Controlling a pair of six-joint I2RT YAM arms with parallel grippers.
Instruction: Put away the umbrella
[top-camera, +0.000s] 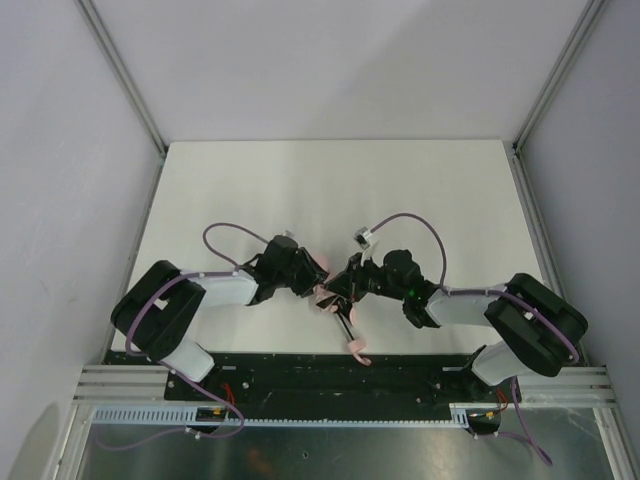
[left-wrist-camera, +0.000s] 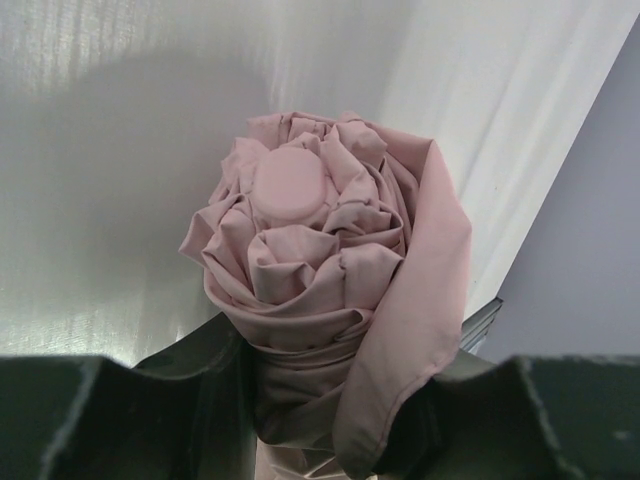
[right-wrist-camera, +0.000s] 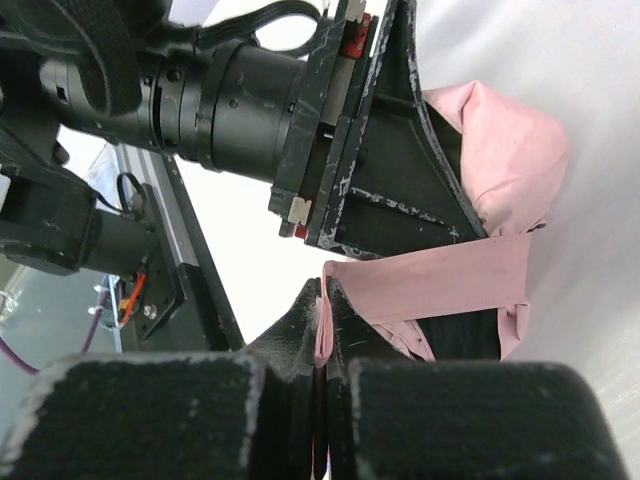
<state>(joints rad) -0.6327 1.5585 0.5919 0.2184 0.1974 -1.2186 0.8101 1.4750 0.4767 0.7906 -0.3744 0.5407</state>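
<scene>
Folded pink umbrella (left-wrist-camera: 310, 270) sits btwn both arms, over the table's (top-camera: 330, 190) near-centre. L gripper (left-wrist-camera: 320, 400) clamped round the bundle; R gripper (right-wrist-camera: 322, 340) pinched tight on its strap (right-wrist-camera: 430, 280).

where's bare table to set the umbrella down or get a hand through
Bare: the far half of the table, up to the back wall. Crowded: the near middle, where the left gripper and right gripper both grip the umbrella, its handle by the black base plate.
</scene>
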